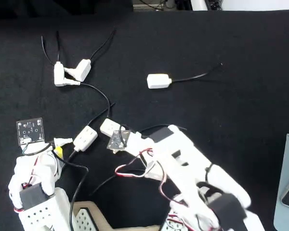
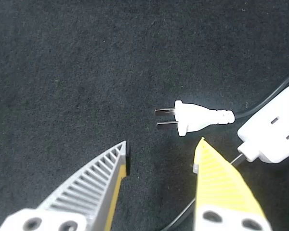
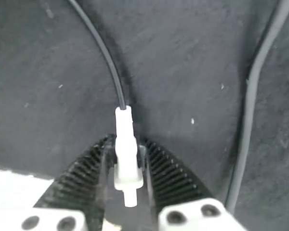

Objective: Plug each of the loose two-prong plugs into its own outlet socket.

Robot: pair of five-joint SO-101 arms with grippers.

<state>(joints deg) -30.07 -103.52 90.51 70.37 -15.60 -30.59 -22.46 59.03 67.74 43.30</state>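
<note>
Left wrist view: my left gripper (image 2: 163, 143) is spread open, low over the black table (image 2: 62, 57), and it holds nothing.
Loose plug: the two-prong plug (image 2: 195, 118) lies flat on the table just ahead of my open fingers (image 2: 214, 178), not touched. Its prongs point away from the outlet socket (image 2: 272, 129), which lies near its cable end.
Right wrist view: my right gripper (image 3: 126, 142) is clenched on a second plug (image 3: 124, 126). Its black cable (image 3: 98, 45) runs away over the table.
High view: another socket (image 1: 110, 127) lies just beside my right gripper, and a far socket (image 1: 159, 81) lies well apart, alone.
Done: the white pair (image 1: 70, 73) at the far left seems already joined, but I cannot be sure.
Left to do: neither of my two plugs is in a socket yet, so I judge most of the task remains.
</note>
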